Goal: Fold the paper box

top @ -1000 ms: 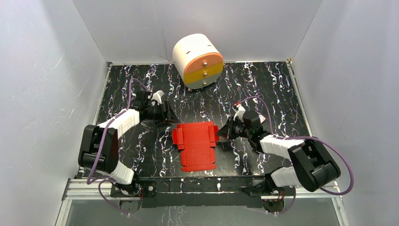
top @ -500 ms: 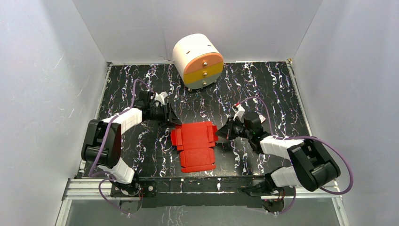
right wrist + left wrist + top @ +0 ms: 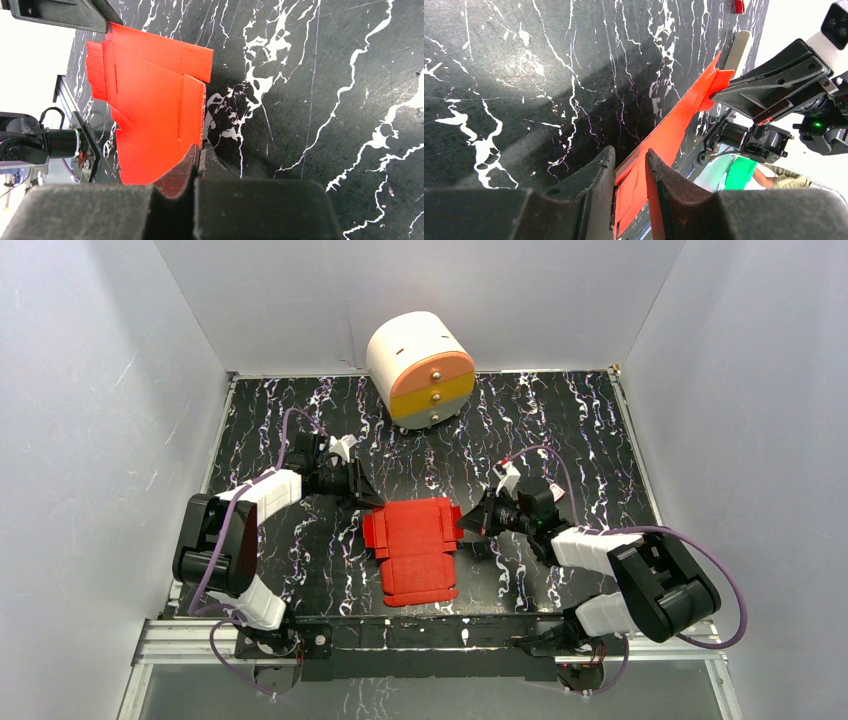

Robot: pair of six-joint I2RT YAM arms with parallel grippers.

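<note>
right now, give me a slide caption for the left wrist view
The left gripper straddles the near edge of the red paper box while the right gripper meets its far flap.

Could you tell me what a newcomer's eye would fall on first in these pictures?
The bright red paper box lies in the middle of the black marbled table. The left jaws straddle its far left corner, and the right jaws are shut on its right edge. A round white, orange and yellow drawer unit stands at the far edge.
</note>
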